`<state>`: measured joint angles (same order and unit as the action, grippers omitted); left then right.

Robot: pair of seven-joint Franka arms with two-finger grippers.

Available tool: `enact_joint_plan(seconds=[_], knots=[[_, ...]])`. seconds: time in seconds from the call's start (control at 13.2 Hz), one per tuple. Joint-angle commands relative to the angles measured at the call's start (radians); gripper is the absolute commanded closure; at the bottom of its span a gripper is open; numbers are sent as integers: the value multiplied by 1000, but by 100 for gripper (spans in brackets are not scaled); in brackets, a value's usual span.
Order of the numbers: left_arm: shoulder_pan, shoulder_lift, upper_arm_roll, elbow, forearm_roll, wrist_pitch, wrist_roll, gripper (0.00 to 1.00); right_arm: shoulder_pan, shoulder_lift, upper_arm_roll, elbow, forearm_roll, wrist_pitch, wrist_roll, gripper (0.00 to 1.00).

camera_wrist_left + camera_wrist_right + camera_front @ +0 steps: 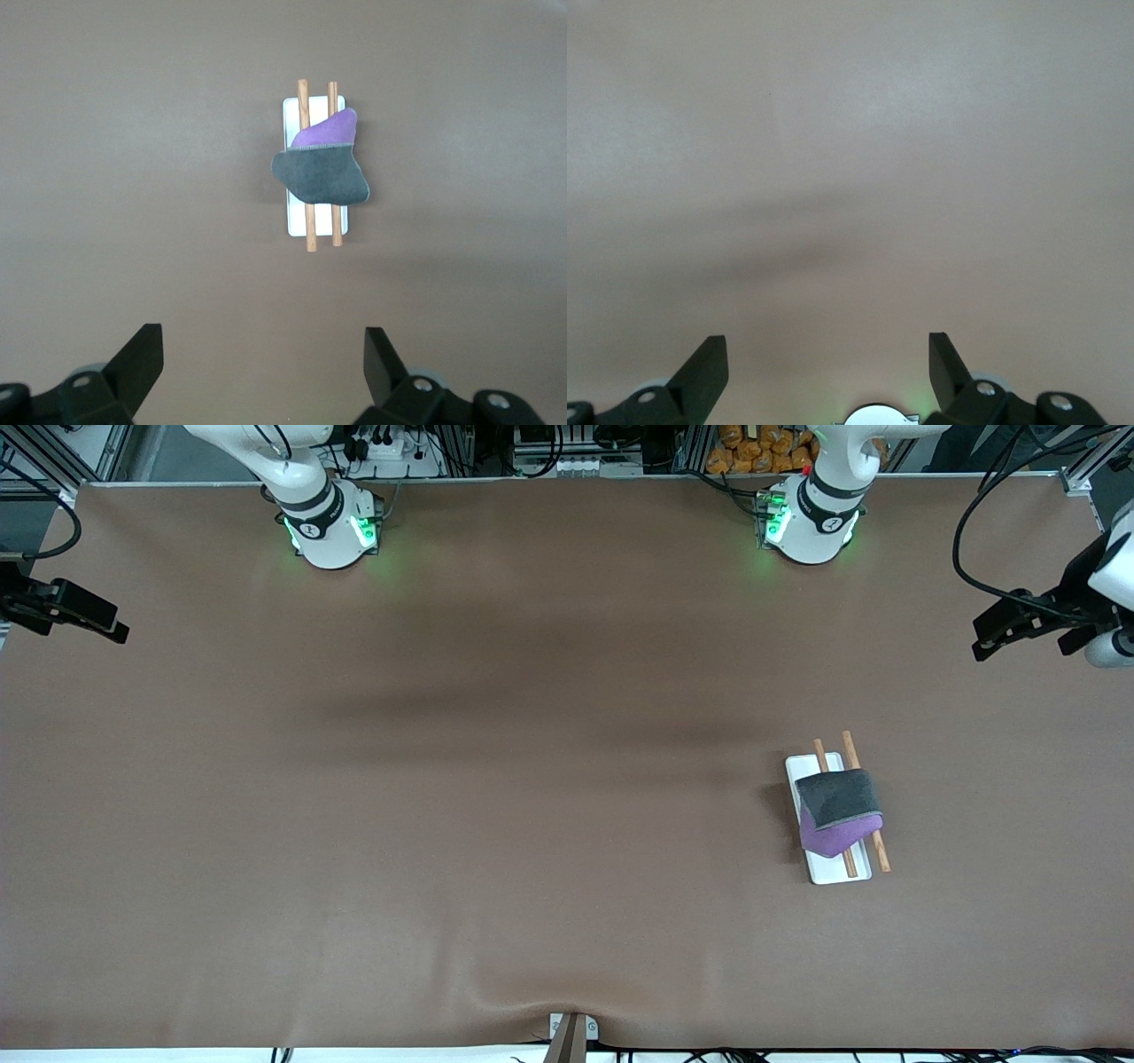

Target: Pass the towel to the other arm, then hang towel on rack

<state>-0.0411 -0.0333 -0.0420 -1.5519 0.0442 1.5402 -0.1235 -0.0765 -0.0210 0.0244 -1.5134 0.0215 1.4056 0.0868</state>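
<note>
Hanging across the two wooden rods of the rack [827, 879], the towel [837, 810] sits toward the left arm's end of the table [496, 797], in no gripper's hold.

Its dark grey face covers the rods on the part farther from the front camera, while the purple face shows on the nearer part and droops onto the rack's white base; rod ends stick out past the cloth at both ends. High over the table's edge at its own end, well apart from the rack, the left gripper [263, 363] is spread wide with nothing between its fingers. Up over the table's edge at the right arm's end, the right gripper [828, 365] waits, fingers equally wide and empty.
</note>
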Motion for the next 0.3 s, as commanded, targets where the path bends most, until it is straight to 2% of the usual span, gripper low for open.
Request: enact_joint_plan(seconds=[0.0, 0.23], knots=[[14, -34, -10, -24, -13, -11, -11, 0, -12, 0, 11, 9, -11, -11, 13, 0], [15, -34, -4, -17, -9, -25, -10, 0, -12, 0, 11, 9, -9, -11, 13, 0]])
